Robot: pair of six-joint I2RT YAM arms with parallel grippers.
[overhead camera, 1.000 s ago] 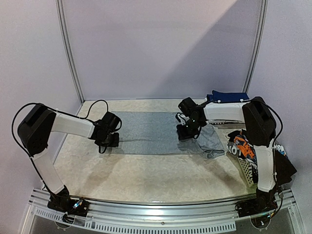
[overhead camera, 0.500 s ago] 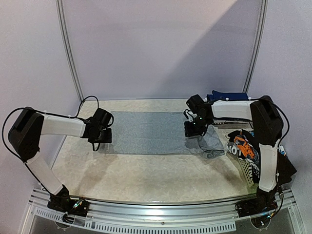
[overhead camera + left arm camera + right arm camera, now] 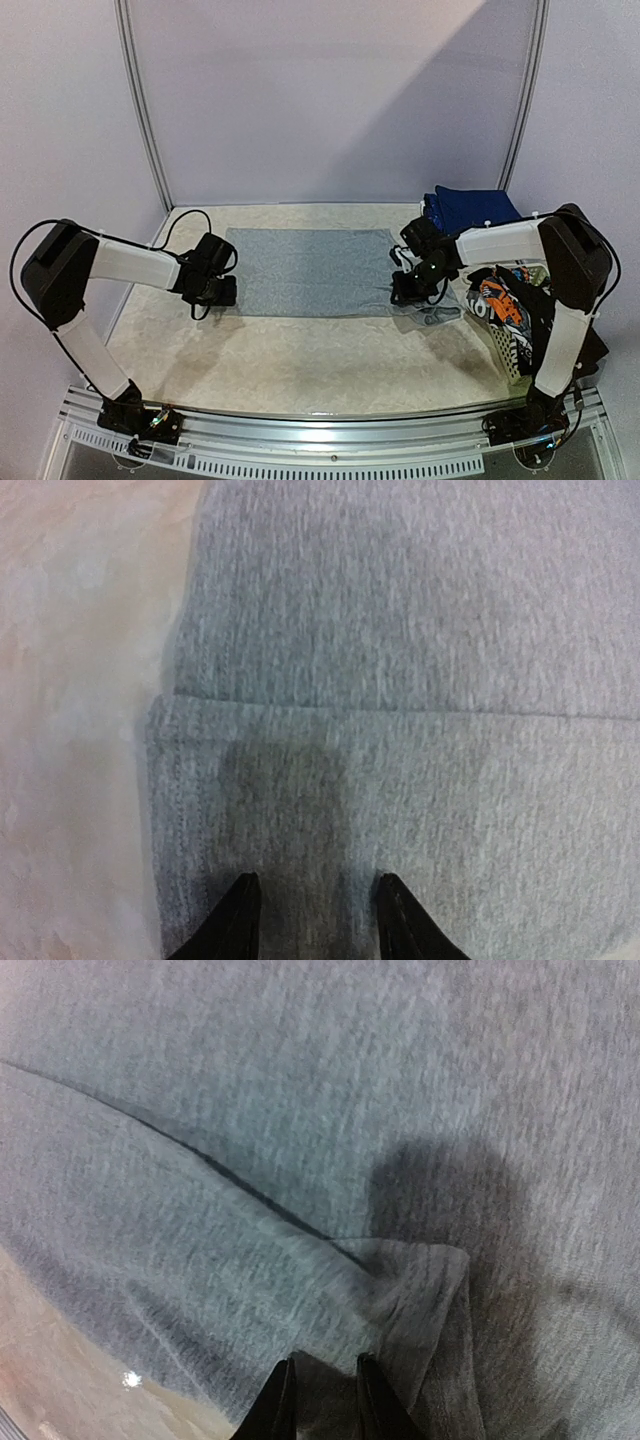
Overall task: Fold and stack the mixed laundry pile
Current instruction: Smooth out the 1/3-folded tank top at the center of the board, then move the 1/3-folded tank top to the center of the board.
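A grey shirt [image 3: 310, 272] lies spread flat across the middle of the table, with a rumpled sleeve [image 3: 435, 315] at its right end. My left gripper [image 3: 225, 291] is over the shirt's left hem. In the left wrist view it [image 3: 318, 920] is open above a folded grey layer [image 3: 400, 680], with nothing between its fingers. My right gripper [image 3: 400, 290] is at the shirt's right end. In the right wrist view its jaws [image 3: 322, 1395] stand narrowly apart just in front of a folded corner of the grey cloth [image 3: 420, 1280]. The rest of the mixed laundry pile [image 3: 500, 305] fills the basket.
A white lattice basket [image 3: 505, 355] stands at the right edge, with a black garment [image 3: 585, 350] draped over its side. Folded navy blue pieces [image 3: 470, 208] sit at the back right. Metal frame posts [image 3: 140, 110] rise at the back corners. The pale table surface [image 3: 300, 360] lies in front.
Both grippers have opened. The right one slid right and nearer, the left one stayed at the left hem. The shirt's right part now lies flatter.
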